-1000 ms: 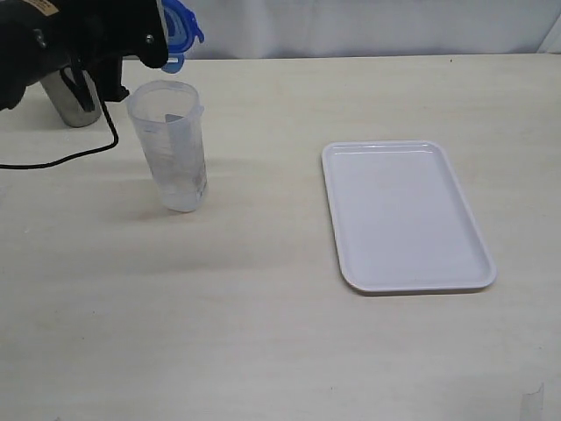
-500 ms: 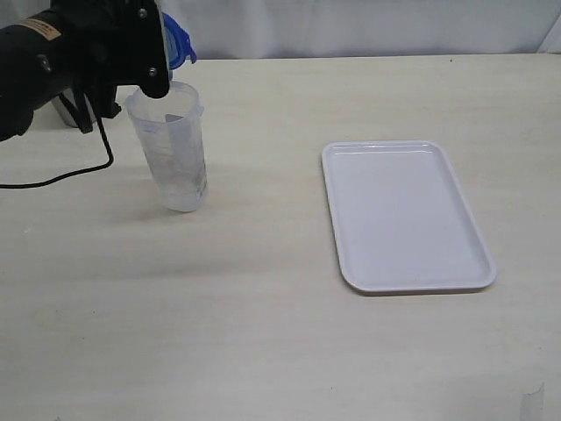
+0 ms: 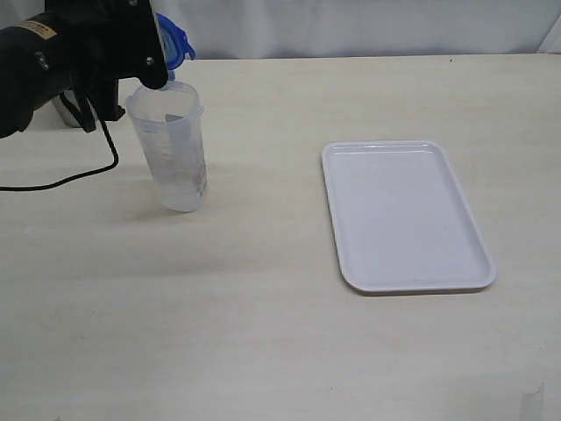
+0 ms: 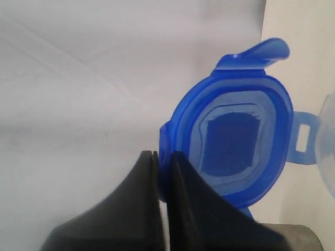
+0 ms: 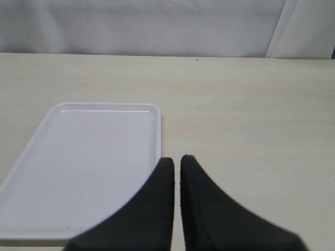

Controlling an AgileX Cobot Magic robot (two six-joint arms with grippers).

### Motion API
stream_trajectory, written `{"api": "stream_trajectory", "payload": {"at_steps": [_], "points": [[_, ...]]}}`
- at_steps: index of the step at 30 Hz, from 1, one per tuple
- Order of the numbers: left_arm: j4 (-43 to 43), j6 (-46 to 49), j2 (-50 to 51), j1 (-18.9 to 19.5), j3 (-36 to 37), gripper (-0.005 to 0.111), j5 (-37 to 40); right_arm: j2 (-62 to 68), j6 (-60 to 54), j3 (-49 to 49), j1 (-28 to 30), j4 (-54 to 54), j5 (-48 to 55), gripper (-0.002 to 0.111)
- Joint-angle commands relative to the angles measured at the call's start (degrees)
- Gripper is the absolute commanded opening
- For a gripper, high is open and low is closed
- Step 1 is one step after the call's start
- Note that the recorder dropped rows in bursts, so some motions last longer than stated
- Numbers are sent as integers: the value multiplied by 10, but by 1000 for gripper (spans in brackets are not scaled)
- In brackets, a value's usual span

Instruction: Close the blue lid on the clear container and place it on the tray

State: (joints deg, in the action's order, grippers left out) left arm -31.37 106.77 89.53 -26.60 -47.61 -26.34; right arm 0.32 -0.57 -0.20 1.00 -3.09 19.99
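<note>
The blue lid (image 3: 173,41) hangs on edge just above the far rim of the clear container (image 3: 170,149), which stands upright at the left of the table. My left gripper (image 4: 163,156) is shut on one edge of the blue lid (image 4: 235,144), whose underside faces the left wrist camera. The left arm (image 3: 79,53) covers most of the lid in the exterior view. The white tray (image 3: 403,215) lies flat at the right. In the right wrist view my right gripper (image 5: 177,159) is shut on nothing, held up well short of the tray (image 5: 84,162).
A grey metal cup (image 3: 63,109) stands behind the left arm at the far left, mostly hidden. A black cable (image 3: 61,180) runs over the table from the arm. A white backdrop (image 3: 368,26) closes off the far edge.
The left gripper has come down and a little to the left with the blue lid, bringing it close over the container's rim. The right gripper has not moved.
</note>
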Motion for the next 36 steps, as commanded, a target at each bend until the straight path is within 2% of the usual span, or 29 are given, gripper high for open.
{"api": "stream_trajectory", "payload": {"at_steps": [1,8,15,20,26,36], "points": [[-7,-22,-4,-1,1,0,4,-3,-2,2,2,-1,-2,4],[-6,-30,-4,-1,1,0,8,-3,-2,2,2,-1,-2,4],[58,-122,-4,-1,1,0,8,-3,-2,2,2,-1,-2,4],[68,-117,-3,-1,1,0,8,-3,-2,2,2,-1,-2,4],[67,-61,-3,-1,1,0,27,-3,-2,2,2,-1,-2,4],[52,-61,-4,-1,1,0,21,-3,-2,2,2,-1,-2,4]]}}
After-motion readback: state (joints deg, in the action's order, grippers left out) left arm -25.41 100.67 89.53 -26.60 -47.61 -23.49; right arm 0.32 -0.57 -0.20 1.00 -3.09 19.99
